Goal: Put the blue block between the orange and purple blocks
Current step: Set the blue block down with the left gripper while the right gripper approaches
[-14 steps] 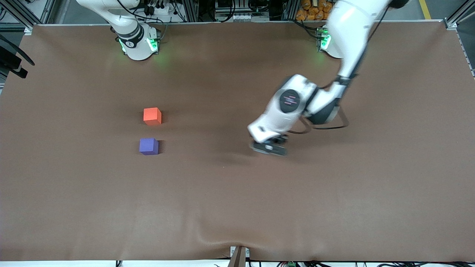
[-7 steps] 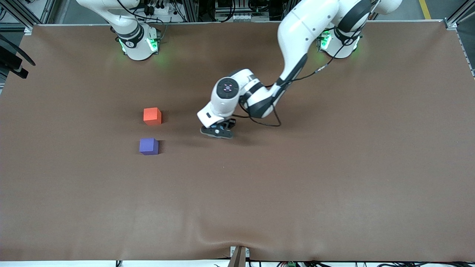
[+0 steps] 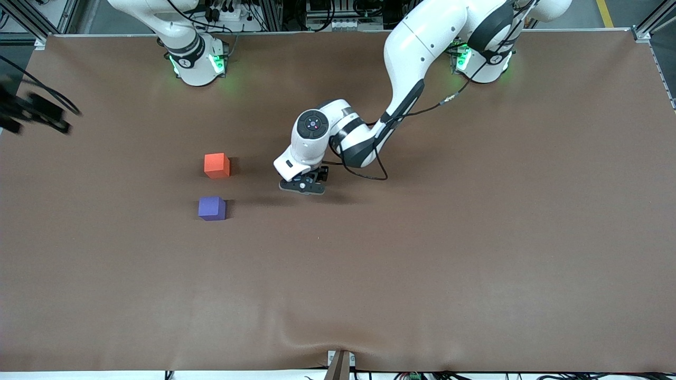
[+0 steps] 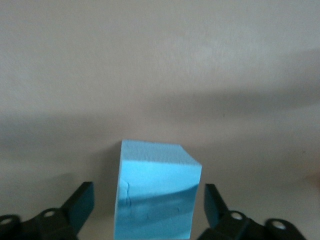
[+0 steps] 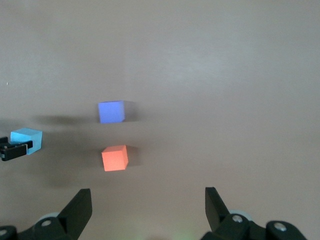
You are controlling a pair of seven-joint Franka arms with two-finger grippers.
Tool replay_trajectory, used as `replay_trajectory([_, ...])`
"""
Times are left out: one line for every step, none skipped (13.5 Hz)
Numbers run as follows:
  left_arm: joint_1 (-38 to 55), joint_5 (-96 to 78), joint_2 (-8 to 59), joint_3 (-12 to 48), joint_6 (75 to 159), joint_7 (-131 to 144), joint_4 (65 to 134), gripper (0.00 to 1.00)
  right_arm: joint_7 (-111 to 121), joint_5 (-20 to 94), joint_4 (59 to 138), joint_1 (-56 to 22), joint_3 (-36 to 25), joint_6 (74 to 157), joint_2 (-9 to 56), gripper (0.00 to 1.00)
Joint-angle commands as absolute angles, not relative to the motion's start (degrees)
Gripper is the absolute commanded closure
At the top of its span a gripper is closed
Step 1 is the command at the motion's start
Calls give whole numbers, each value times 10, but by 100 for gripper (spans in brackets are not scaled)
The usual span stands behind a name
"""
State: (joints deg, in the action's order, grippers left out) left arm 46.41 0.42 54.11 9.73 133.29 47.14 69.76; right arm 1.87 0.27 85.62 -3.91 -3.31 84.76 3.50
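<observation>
The left gripper [image 3: 302, 186] has travelled from the left arm's end of the table toward the two resting cubes and now hangs over bare brown table [image 3: 422, 264], short of the pair on their left-arm side. In the past half second it has edged only slightly closer. Between its jaws sits the blue block [image 4: 156, 192]; in the left wrist view the dark fingers [image 4: 80, 202] stand to either side of the cube with a sliver of gap showing, for the jaws have opened wide around it and let it go.

The orange block [image 3: 216, 165] and the purple block [image 3: 212, 208] have not moved, the purple one nearer the front camera, a strip of bare table between them.

The right gripper [image 5: 147, 210], moving in fast high over the table, has its jaws spread wide and empty; the orange and purple cubes lie in line between them, well below.
</observation>
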Motion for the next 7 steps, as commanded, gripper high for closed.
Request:
replay_trajectory([467, 3, 482, 80, 1303, 481, 695, 0, 18, -11, 842, -121, -36, 860, 138, 0])
replay_trajectory([458, 4, 459, 63, 1276, 480, 699, 0, 18, -18, 842, -147, -36, 867, 167, 0])
replay_trajectory([444, 4, 418, 43, 1244, 474, 704, 0, 18, -21, 842, -166, -36, 892, 193, 0])
replay_trajectory([419, 4, 382, 39, 1207, 472, 714, 0, 15, -19, 842, -177, -36, 923, 207, 0])
replay_trajectory([380, 4, 350, 37, 1161, 473, 715, 0, 20, -18, 845, -183, -36, 949, 217, 0])
replay_trajectory([347, 4, 326, 37, 1122, 470, 715, 0, 20, -18, 847, -198, -36, 952, 225, 0])
replay_trajectory([312, 5, 303, 37, 1098, 462, 715, 0, 12, -11, 848, -214, -36, 952, 232, 0])
